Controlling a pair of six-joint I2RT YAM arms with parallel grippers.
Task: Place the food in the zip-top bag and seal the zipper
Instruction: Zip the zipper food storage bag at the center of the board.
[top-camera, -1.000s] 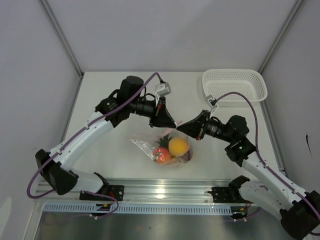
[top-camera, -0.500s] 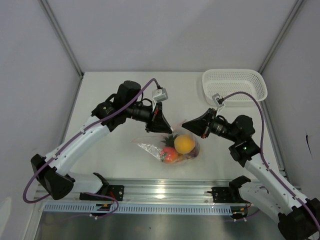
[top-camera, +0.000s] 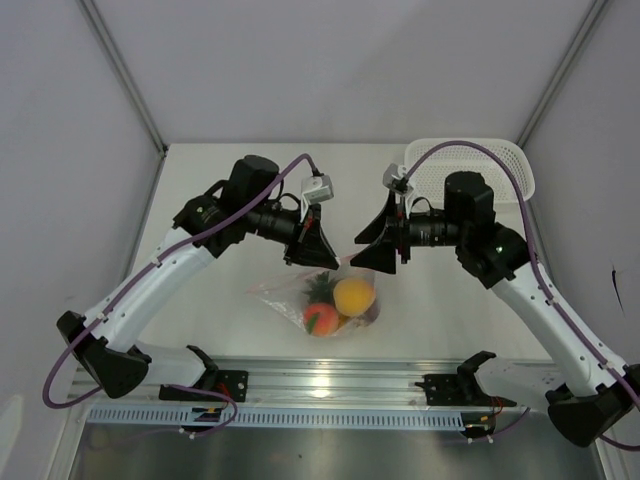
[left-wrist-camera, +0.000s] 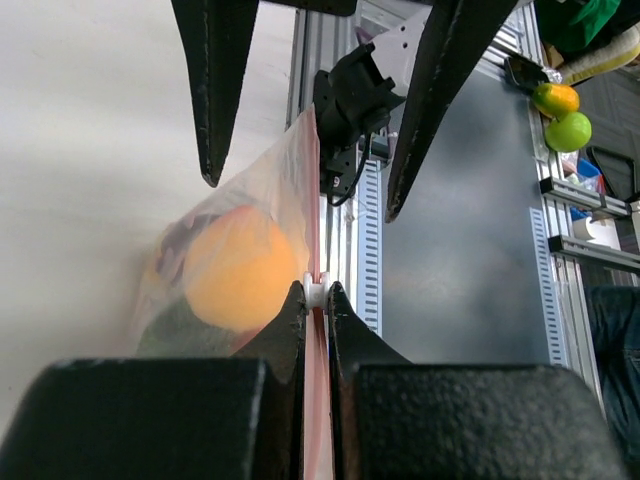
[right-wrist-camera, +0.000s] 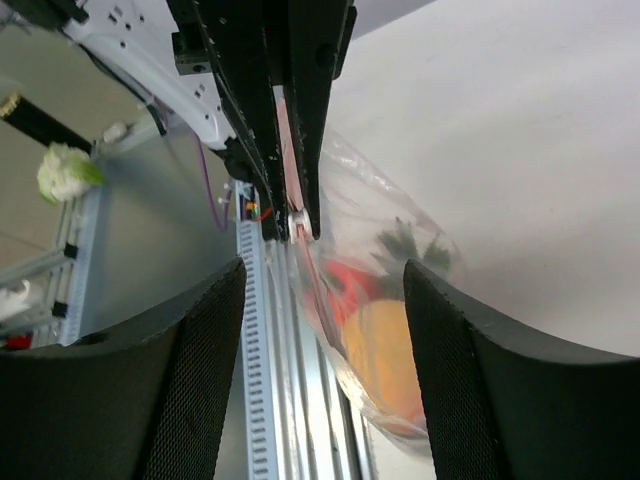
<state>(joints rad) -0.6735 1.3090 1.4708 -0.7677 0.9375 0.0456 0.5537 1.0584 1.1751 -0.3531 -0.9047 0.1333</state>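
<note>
The top camera looks steeply down from above and behind the arms (top-camera: 170, 270), taking in the whole table (top-camera: 200, 190). Each wrist camera sits just behind its own fingers (left-wrist-camera: 285, 340), low and close. The two face each other across the bag (top-camera: 322, 300), which all three views share.

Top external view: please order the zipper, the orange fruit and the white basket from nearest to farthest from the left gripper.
1. zipper, pinched by the left gripper.
2. orange fruit, close by, toward the near edge.
3. white basket, far right corner.
</note>
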